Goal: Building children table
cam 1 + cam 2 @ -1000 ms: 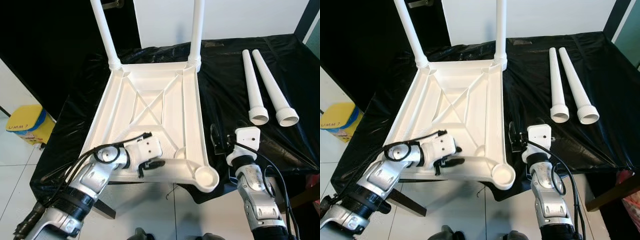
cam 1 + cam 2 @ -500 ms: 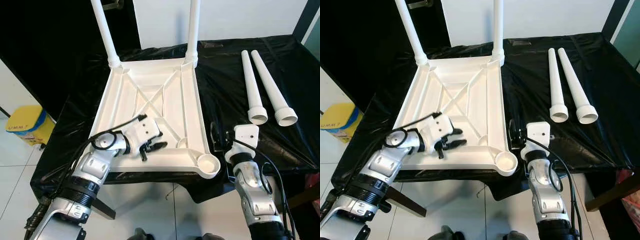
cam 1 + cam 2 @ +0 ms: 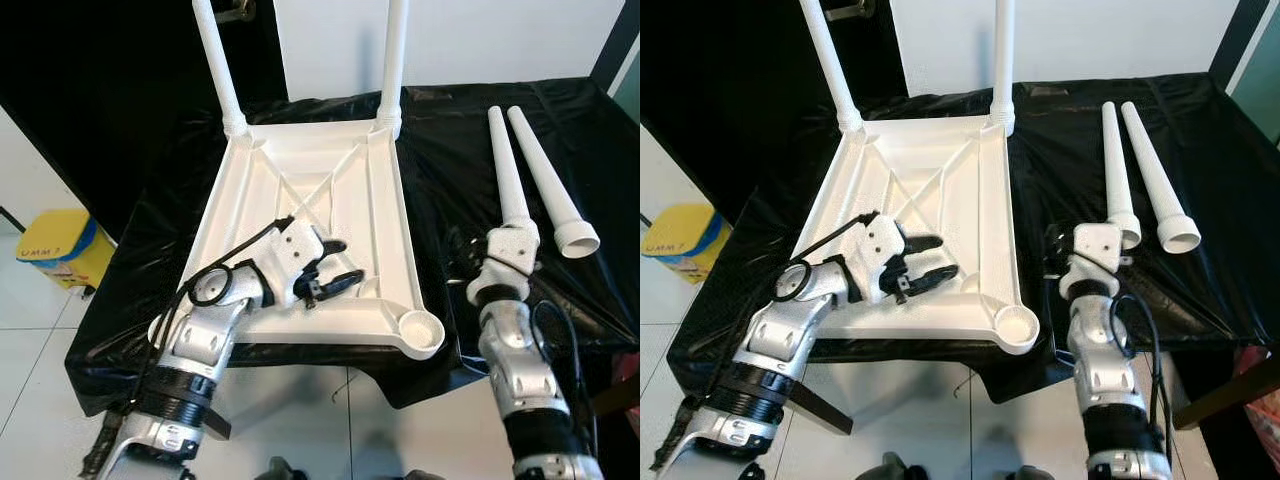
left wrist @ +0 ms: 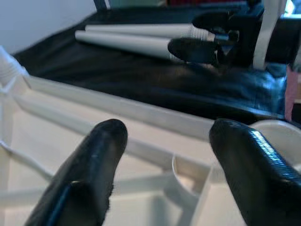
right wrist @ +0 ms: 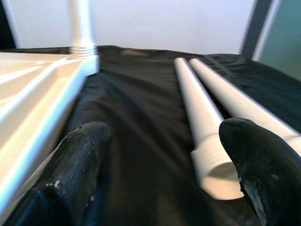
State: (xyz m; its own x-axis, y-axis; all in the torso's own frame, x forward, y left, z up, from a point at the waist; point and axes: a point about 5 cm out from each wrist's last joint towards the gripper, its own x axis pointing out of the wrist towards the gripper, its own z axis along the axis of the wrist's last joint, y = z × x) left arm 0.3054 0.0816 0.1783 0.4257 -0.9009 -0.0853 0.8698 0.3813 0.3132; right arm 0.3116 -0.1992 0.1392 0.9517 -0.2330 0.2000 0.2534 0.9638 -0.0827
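The white tabletop (image 3: 300, 190) lies upside down on the black-covered table, with two white legs (image 3: 393, 60) standing screwed into its far corners. The near right corner socket (image 3: 418, 326) is empty. Two loose legs (image 3: 508, 170) lie side by side on the cloth to the right, threaded ends toward me. My left gripper (image 3: 340, 263) hovers open over the tabletop's underside near its front, holding nothing. My right gripper (image 3: 1052, 250) stands open just above the cloth between the tabletop's right rim and the nearer loose leg (image 5: 200, 117), whose threaded end lies just inside one of its fingertips (image 5: 254, 150).
The black cloth (image 3: 450, 130) covers the whole work table, whose front edge runs just under the tabletop's near rim. A yellow bin (image 3: 48, 245) stands on the tiled floor at the left. A white wall (image 3: 480, 35) rises behind.
My left gripper has moved from the tabletop's front rim inward over its underside and opened wider. My right gripper has advanced toward the loose legs' threaded ends.
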